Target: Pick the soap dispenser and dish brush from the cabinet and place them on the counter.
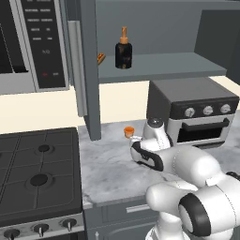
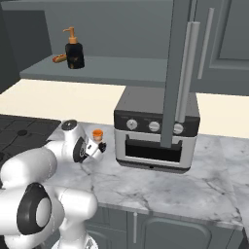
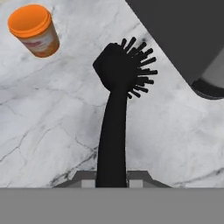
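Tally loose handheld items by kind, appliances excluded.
soap dispenser: 1, on the cabinet shelf
dish brush: 1, in the pincer over the counter
orange cup: 1
small orange item beside the dispenser: 1
Total: 4

We are seeing the soap dispenser (image 1: 123, 54), a dark bottle with an orange-brown pump, standing upright on the grey shelf of the open cabinet (image 1: 159, 68). The dish brush (image 3: 114, 118), a slim black stick with a round bristled head, is hanging just above the veined marble counter (image 3: 52, 122), its handle running down between the end effector (image 3: 112, 183) fingers.
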